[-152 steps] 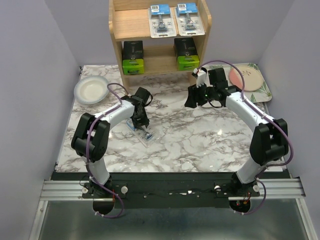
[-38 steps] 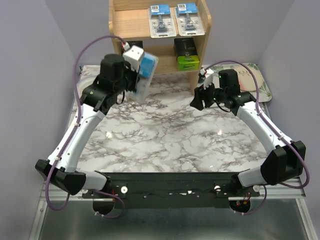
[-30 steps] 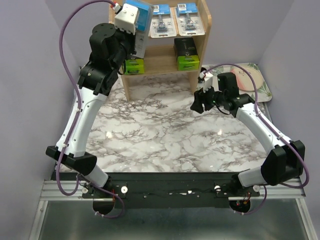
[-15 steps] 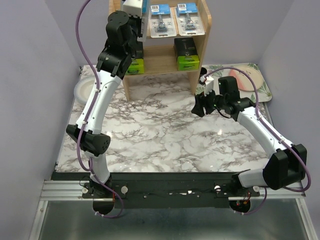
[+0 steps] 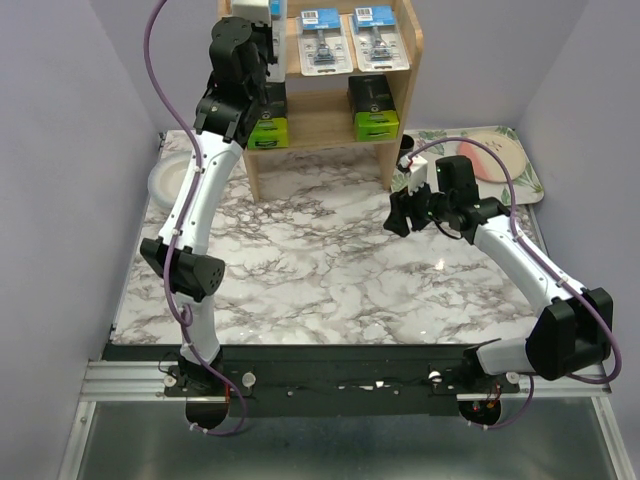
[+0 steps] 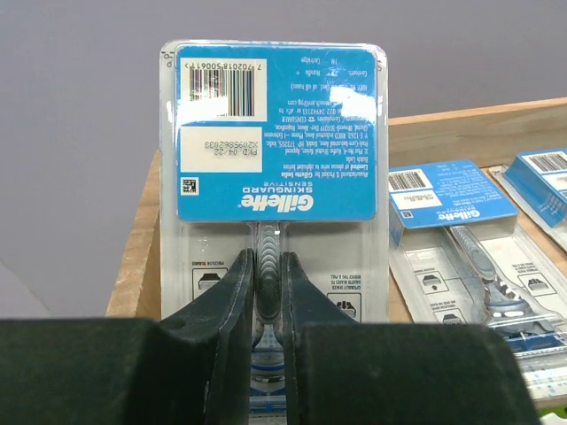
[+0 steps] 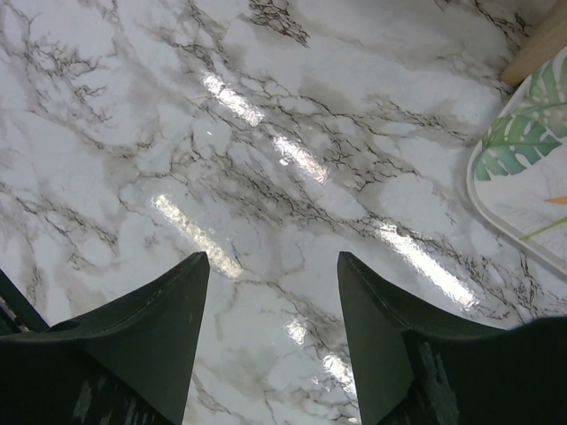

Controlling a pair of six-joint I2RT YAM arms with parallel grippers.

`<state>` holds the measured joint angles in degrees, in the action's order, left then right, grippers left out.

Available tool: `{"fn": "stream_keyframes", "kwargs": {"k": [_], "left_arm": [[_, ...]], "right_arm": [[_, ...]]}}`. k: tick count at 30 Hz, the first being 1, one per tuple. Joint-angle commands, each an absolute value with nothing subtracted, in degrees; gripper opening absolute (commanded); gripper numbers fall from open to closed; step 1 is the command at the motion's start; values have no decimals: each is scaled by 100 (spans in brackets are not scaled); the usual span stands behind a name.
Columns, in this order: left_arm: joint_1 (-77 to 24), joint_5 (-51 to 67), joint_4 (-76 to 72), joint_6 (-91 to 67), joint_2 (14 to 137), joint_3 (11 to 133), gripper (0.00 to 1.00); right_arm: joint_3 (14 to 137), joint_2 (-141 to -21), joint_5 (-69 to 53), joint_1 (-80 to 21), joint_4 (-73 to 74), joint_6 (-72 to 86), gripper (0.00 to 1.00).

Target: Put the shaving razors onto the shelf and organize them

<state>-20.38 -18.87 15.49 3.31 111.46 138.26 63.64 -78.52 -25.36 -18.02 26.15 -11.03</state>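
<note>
Left wrist view: blister pack poised at the upper tier's left end

Item: one blister pack [image 6: 275, 177], blue card uppermost, long axis upright. The left gripper [image 6: 267, 305] pinches its clear lower part, fingers [image 6: 237, 301] closed on it.
Location: at the left end of the shelf [image 6: 443, 133], upper tier, bare wood beside and behind it. Contact with the wood cannot be told. The shelved packs [image 6: 461, 239] lean back just to its right.
Nearer arm: the left, by far.
Right gripper [image 7: 270, 319]: fingers spread wide, holding nothing, over the bench [image 7: 266, 133].
Lower tier: black boxes [image 5: 375, 108].
</note>
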Motion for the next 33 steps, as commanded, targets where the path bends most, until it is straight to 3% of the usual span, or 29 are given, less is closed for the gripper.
{"fn": "stream_keyframes", "kwargs": {"k": [1, 15, 20, 23, 27, 33], "left_arm": [[-1986, -1863, 1336, 62, 11355, 14089, 23], [-1986, -1705, 1055, 18, 11338, 14423, 33], [-1986, -1688, 758, 53, 11206, 14379, 45], [-1978, -1460, 380, 70, 10961, 14388, 46], [-1750, -154, 386, 141, 10277, 14020, 52], [-582, 1667, 1378, -490, 9318, 12719, 73]], "right_arm": [[6276, -7734, -2400, -1811, 2531, -1222, 69], [6267, -7752, -2408, -1811, 2523, -1257, 69], [6275, -7770, -2434, -1811, 2531, -1248, 69], [6267, -7752, -2417, -1811, 2540, -1239, 69], [6258, -7673, -2356, -1811, 2592, -1309, 69], [6337, -7717, -2320, -1810, 2724, -1371, 69]]}}
